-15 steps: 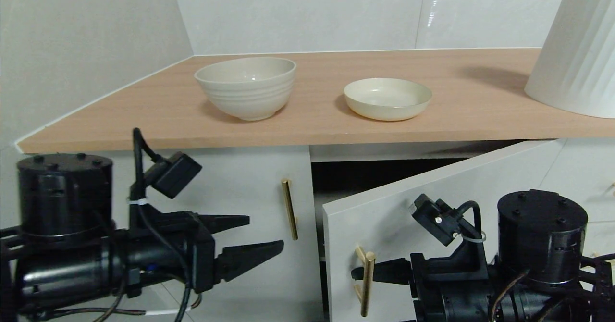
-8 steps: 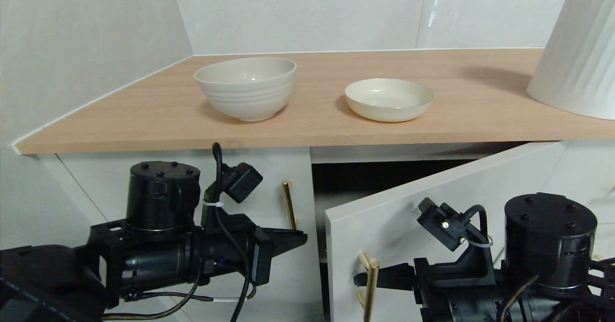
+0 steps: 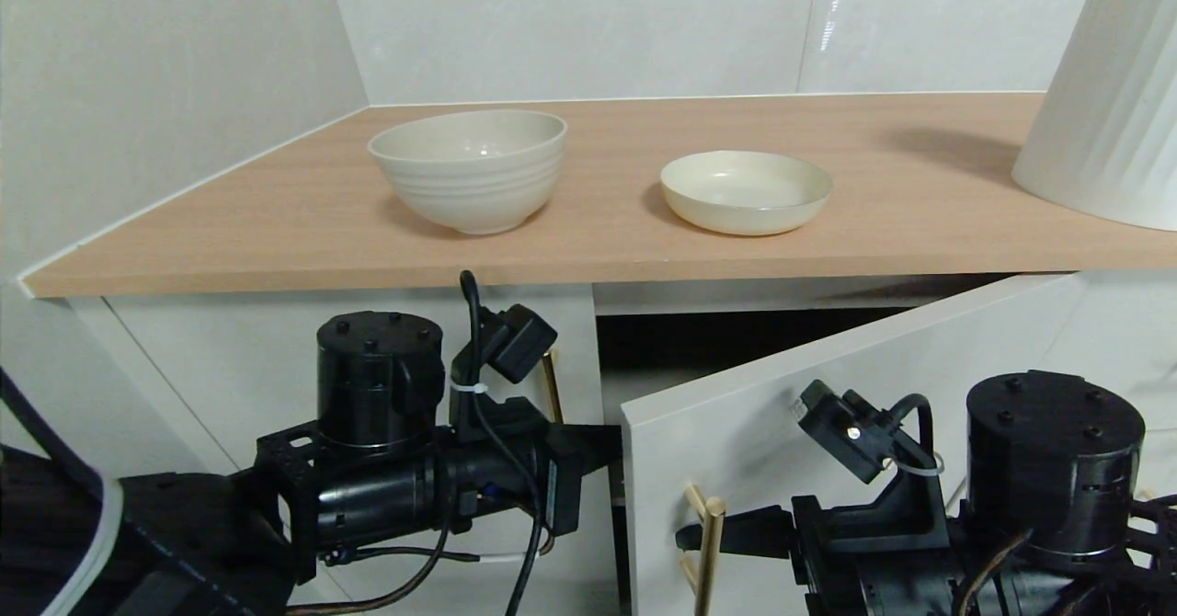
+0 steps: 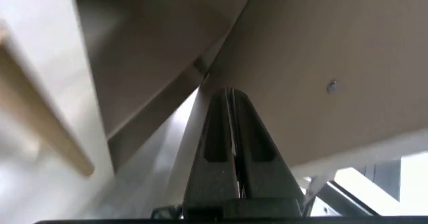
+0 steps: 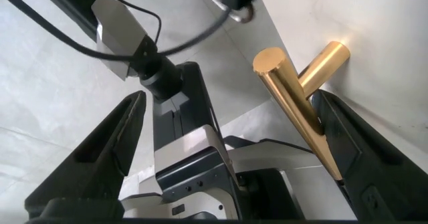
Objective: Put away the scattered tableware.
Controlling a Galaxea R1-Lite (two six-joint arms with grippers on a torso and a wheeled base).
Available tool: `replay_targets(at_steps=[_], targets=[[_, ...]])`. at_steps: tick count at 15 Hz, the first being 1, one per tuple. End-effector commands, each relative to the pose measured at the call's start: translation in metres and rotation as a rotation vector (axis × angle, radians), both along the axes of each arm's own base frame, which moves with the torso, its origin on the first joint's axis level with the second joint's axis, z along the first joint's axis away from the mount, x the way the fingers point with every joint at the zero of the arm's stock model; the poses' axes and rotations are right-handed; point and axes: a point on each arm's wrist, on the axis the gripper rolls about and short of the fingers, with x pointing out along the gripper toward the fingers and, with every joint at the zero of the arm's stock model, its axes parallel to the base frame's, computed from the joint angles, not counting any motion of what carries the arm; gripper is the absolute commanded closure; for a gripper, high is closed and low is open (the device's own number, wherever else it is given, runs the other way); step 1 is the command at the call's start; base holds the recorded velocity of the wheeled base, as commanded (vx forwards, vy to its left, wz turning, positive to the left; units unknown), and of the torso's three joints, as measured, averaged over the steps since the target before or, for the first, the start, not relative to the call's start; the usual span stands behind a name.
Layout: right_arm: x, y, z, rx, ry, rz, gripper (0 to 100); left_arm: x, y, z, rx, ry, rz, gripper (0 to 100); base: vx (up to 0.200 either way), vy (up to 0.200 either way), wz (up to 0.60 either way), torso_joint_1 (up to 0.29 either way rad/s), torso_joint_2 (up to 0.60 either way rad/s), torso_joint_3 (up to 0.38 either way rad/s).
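Two cream dishes sit on a wood counter (image 3: 276, 230) above a cabinet with one door ajar.
Low on the left, the left gripper (image 4: 231, 100) has its fingers pressed together, its tip at the dark gap beside the open door (image 3: 782, 395). On the counter a deep bowl (image 3: 467, 170) stands left of a shallow dish (image 3: 745, 191), apart. Lower right, the right gripper (image 5: 227, 103) is spread wide, the door's gold handle (image 5: 294, 103) between its fingers. A white ribbed vessel (image 3: 1113, 110) stands far right.

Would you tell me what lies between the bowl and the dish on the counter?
Nothing: in the head view, bare counter separates the bowl and dish.
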Motion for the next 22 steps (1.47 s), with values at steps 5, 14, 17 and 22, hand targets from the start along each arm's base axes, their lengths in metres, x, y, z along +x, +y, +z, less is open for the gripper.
replay_targets(at_steps=[5,14,17,22], targets=[[0.003,-0.006,-0.001,-0.004,0.001,-0.027,0,-0.001,-0.021,-0.017,-0.035,-0.018,-0.057,100,0.0,0.0,0.0,0.0,0.0,0.0],[0.002,-0.062,0.0,-0.026,-0.031,-0.268,0,-0.008,-0.031,-0.019,-0.045,-0.003,-0.103,100,0.0,0.0,0.0,0.0,0.0,0.0],[-0.009,-0.074,-0.003,-0.164,-0.109,-0.397,0,-0.009,-0.03,-0.013,-0.068,0.009,-0.093,100,0.0,0.0,0.0,0.0,0.0,0.0],[-0.029,-0.085,0.022,-0.284,-0.173,-0.487,0,-0.012,-0.032,-0.012,-0.08,0.03,-0.097,100,0.0,0.0,0.0,0.0,0.0,0.0]])
